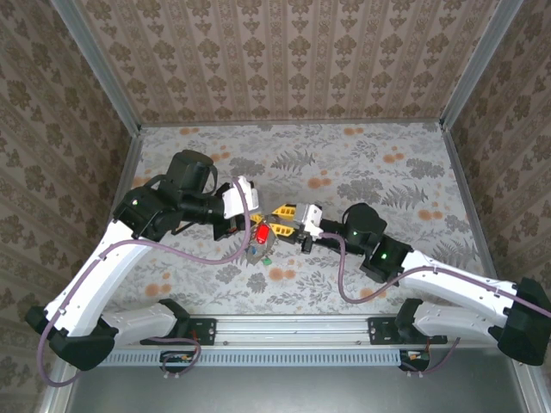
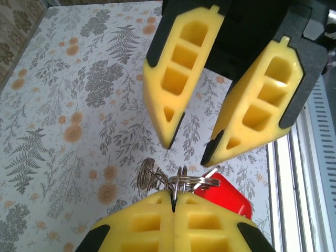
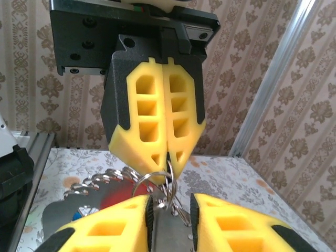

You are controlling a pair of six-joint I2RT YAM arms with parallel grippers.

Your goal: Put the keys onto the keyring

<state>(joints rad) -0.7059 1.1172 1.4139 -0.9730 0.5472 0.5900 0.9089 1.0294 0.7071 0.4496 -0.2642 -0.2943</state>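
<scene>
Keyring (image 2: 182, 181) clamped tight in left gripper (image 2: 173, 198), bottom centre of left-wrist view, red key (image 2: 228, 195) at its right, right gripper (image 2: 190, 151) above — jaws apart.

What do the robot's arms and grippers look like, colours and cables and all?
The left arm and right arm have white links and black joints, each trailed by a purple cable. Small green lights glow on the right arm. The left gripper and right gripper have black bodies and bright yellow wedge-shaped fingers with ladder-like hollow cut-outs.
</scene>
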